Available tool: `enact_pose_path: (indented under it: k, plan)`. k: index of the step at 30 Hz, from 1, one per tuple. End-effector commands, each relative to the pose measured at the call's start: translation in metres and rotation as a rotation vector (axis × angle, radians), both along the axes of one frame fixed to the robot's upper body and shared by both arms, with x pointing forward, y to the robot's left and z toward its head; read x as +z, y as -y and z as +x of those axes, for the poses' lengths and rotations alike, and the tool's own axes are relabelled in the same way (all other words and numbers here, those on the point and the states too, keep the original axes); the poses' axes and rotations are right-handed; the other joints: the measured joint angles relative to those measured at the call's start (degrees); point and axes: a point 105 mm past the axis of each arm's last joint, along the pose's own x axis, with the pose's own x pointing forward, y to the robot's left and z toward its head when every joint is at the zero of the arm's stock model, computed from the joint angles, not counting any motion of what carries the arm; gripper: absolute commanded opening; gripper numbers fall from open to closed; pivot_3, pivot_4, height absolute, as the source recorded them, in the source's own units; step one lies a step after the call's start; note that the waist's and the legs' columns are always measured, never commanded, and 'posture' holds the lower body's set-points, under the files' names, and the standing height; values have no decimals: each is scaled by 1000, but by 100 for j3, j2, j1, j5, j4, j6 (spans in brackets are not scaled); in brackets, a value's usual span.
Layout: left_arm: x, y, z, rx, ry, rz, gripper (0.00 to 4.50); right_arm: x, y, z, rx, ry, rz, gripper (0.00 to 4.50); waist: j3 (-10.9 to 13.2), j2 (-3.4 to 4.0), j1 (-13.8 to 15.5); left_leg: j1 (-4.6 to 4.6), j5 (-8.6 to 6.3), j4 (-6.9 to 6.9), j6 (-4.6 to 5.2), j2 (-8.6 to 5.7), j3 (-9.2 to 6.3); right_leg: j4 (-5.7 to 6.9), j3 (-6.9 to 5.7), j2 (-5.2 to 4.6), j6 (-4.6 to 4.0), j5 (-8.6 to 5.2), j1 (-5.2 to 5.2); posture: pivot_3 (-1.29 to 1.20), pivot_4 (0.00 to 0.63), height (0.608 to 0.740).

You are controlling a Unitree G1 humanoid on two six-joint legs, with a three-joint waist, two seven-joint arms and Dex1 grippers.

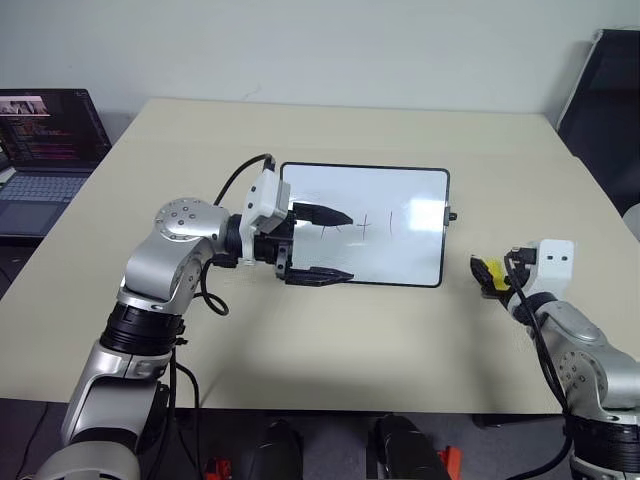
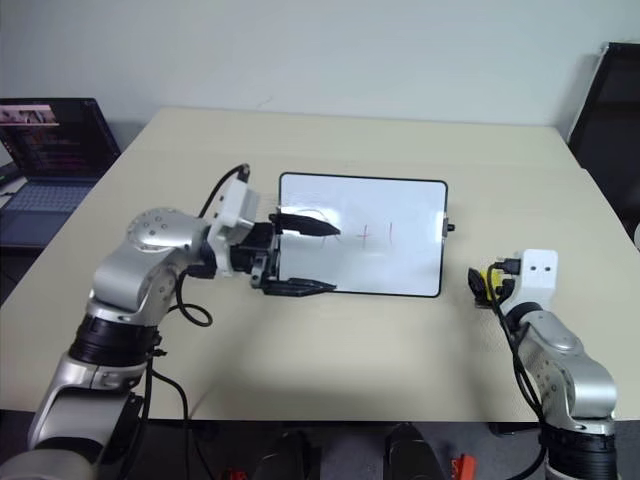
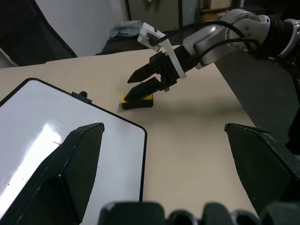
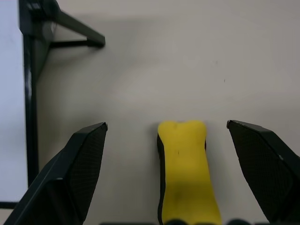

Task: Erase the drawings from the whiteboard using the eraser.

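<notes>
Left eye view puts the whiteboard (image 1: 365, 225) near the middle of the beige surface (image 1: 330, 340), lying flat with its long sides running across my view. I can make out the drawings (image 1: 362, 226), thin faint strokes near the board's centre, with a vertical line furthest toward 3 o'clock. My left gripper (image 1: 322, 245) reaches in from 9 o'clock, pointing sideways over the board's 9 o'clock end; its fingers (image 1: 325, 214) stand wide apart and empty, one above the white face, the other at the board's near edge. Neither touches the board.

At 3 o'clock of the board, well apart from its frame, the yellow eraser (image 4: 187, 171) lies on the surface. My right gripper (image 3: 145, 83) sits right at it. From the right wrist camera I see its fingers (image 4: 77, 171) spread wide with the eraser between them, a clear gap on each side, so nothing is clamped. A laptop (image 1: 45, 160) sits open at 10 o'clock, off the surface.
</notes>
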Motion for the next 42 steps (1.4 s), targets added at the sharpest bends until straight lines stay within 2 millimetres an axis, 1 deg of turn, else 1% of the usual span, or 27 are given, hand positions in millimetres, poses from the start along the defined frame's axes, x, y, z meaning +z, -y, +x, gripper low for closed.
enact_pose_path:
  k: [1,8,9,10,12,15,19,20,21,22,24,29,31,32,33,34,35,36,38,39,40,42]
  plan:
    - [10,-4,1,-7,46,5,4500,6,6,1,-14,38,-9,4484,0,1,0,0,0,0,0,0,-1,0,0,0,0,0,0,0,150,740]
    - [10,-5,1,-2,46,9,4500,0,7,4,-31,37,-9,4484,1,1,1,0,1,2,1,0,-3,4,0,1,3,2,1,0,150,740]
    - [9,-6,2,3,49,14,4500,-2,8,5,-37,29,-17,4317,1,1,1,0,1,2,1,0,-2,4,0,1,4,2,1,0,150,740]
    - [8,-6,2,5,52,18,4500,-3,9,6,-42,24,-22,4317,1,1,1,0,1,3,1,0,-3,4,0,1,6,3,1,0,150,740]
    - [8,-7,2,9,56,22,4500,-5,11,8,-53,20,-35,4044,1,1,1,0,1,3,2,0,-3,5,0,2,8,5,1,0,150,740]
    - [8,-7,3,19,56,20,4500,-3,13,10,-63,26,-45,3069,1,2,1,0,2,4,3,0,-4,7,-1,3,8,5,1,0,150,740]
    - [5,-10,6,55,54,23,4500,-1,11,11,-53,35,-45,1559,1,3,-2,1,2,4,3,1,-5,8,-1,4,15,9,2,0,150,740]
    - [4,-11,7,66,54,27,4500,0,11,11,-50,39,-45,1231,1,3,-1,1,2,4,3,1,-6,8,-2,4,21,12,2,0,150,740]
    - [3,-12,10,86,54,30,4500,2,10,11,-47,44,-47,1001,1,3,0,1,2,4,3,1,-7,8,-2,4,21,12,2,0,150,740]
    - [2,-14,12,111,53,36,4500,5,8,10,-41,51,-50,924,2,3,0,1,2,4,3,1,-7,8,-2,4,21,12,3,0,150,740]
    - [-1,-17,16,150,52,48,4500,9,7,7,-34,64,-56,923,2,4,1,1,2,4,3,1,-7,9,-2,4,23,14,3,0,150,740]
    - [-15,-26,25,273,37,119,4500,46,-12,-8,41,164,-112,923,5,12,-2,1,3,3,4,2,-10,13,-3,5,24,14,2,0,150,740]
    - [-17,-29,28,321,25,127,4500,70,-25,-13,87,232,-140,923,5,13,4,0,3,4,3,3,-12,13,-4,7,24,14,1,0,150,740]
    - [-18,-30,30,338,21,128,4500,77,-31,-15,106,253,-149,923,5,12,5,0,3,6,3,3,-12,14,-4,7,22,13,2,0,150,740]
    - [-18,-30,34,370,21,127,4500,89,-46,-17,157,289,-160,923,5,12,4,0,3,7,3,3,-13,15,-4,7,21,12,2,0,150,740]
    - [-17,-31,36,391,21,125,4500,96,-55,-19,190,309,-166,923,5,13,-6,1,3,9,4,3,-13,17,-4,8,16,10,3,0,150,740]
    - [-17,-31,39,410,16,122,4500,100,-66,-21,227,322,-172,922,5,13,-10,2,4,11,5,3,-14,20,-3,8,8,6,2,0,150,740]
    - [-17,-30,40,423,11,120,4500,102,-72,-21,249,327,-176,922,5,13,-8,4,6,11,7,4,-15,22,-3,10,6,5,4,0,150,740]
    - [-16,-26,41,414,0,116,4500,102,-98,-13,338,334,-251,922,5,13,-3,5,7,11,9,5,-21,23,-6,14,5,5,7,0,150,740]
    - [-16,-25,42,414,-8,117,4500,101,-107,-7,364,335,-291,922,6,13,-7,5,7,12,9,5,-21,23,-6,14,4,6,7,0,150,740]
    - [-16,-26,43,419,-20,121,4500,98,-114,-1,381,335,-338,920,5,13,-6,5,8,15,9,4,-21,22,-5,14,3,6,7,0,150,740]
    - [-17,-29,44,432,-34,127,4500,95,-120,11,383,335,-404,907,5,13,-5,5,8,18,10,4,-21,22,-6,14,2,7,9,0,150,740]
